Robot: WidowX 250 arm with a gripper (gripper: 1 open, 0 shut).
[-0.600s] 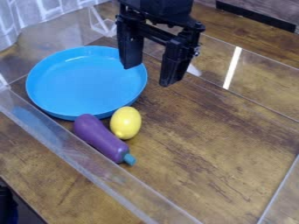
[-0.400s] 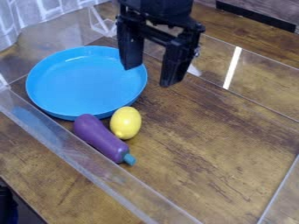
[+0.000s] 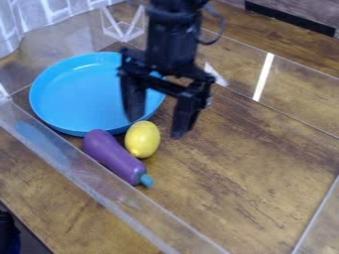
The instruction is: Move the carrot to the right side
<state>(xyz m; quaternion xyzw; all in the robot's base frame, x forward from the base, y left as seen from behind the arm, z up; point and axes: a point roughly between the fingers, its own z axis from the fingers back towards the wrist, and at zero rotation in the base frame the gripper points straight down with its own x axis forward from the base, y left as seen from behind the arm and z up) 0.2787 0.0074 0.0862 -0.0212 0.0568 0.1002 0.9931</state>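
No carrot shows in the camera view; it is hidden or out of view. My gripper (image 3: 159, 107) hangs pointing down over the right rim of the blue plate (image 3: 73, 94), just behind the yellow lemon (image 3: 143, 139). Its two dark fingers (image 3: 184, 111) stand wide apart with nothing between them. A purple eggplant (image 3: 111, 154) lies to the left of the lemon, touching it.
The wooden table (image 3: 252, 169) is fenced by a low clear plastic wall (image 3: 79, 174) along the front left. Bright glare streaks (image 3: 263, 77) lie on the table at the back right.
The gripper has come down and toward the front left, from above the plate's back right rim to just above its right rim near the lemon. Its fingers stayed open.
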